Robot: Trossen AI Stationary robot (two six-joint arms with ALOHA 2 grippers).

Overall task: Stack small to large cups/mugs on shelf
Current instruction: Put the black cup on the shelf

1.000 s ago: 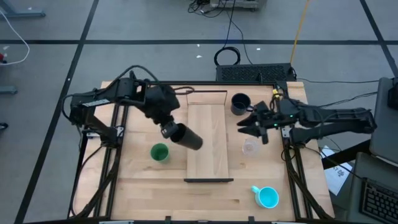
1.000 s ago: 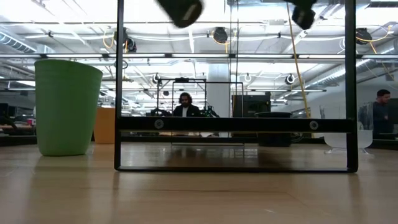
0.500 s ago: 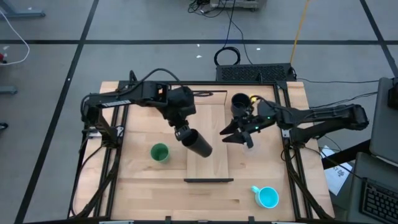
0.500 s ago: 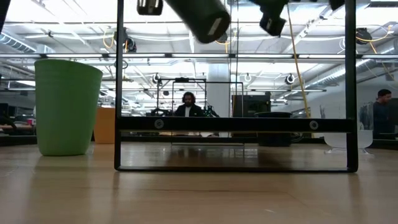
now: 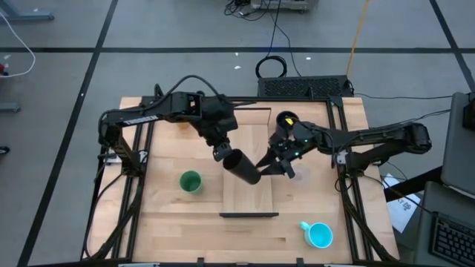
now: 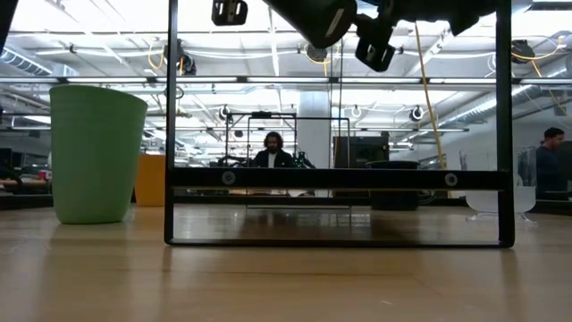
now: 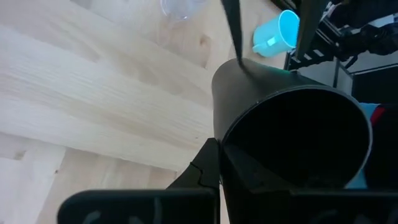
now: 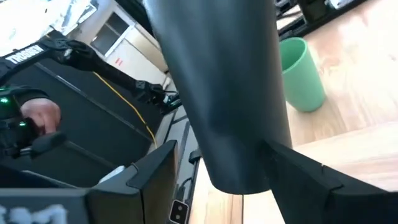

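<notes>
My left gripper (image 5: 223, 153) is shut on the tall black cup (image 5: 243, 167), held tilted in the air above the shelf (image 5: 249, 199). My right gripper (image 5: 269, 167) is open. Its fingers (image 8: 306, 175) stand on either side of the cup's closed end (image 8: 239, 163). The green cup (image 5: 191, 182) stands on the table left of the shelf. The blue mug (image 5: 320, 235) lies near the table's near right corner, and the dark mug (image 5: 286, 122) stands right of the shelf's far end. The clear cup (image 6: 500, 200) and the orange cup (image 6: 150, 179) show in the low view. My left gripper holds the black cup at its open rim end (image 7: 219, 138). One finger (image 7: 207, 167) lies outside the wall; the other is lost in the dark inside. The cup is lifted clear, slanting down toward the table's near right. My right gripper: I cannot tell whether its fingers touch the cup's closed end.
A black frame (image 5: 142, 185) runs along the table's left and right sides. A keyboard (image 5: 304, 87) sits past the right edge. Bare shelf board lies below the cup. People show in the room behind the table (image 6: 271, 152).
My left gripper has carried the black cup toward the table's right, from beside the shelf's left edge to above its middle. My right gripper has moved toward the table's left, away from the clear cup, until its fingers stand around the black cup's closed end.
</notes>
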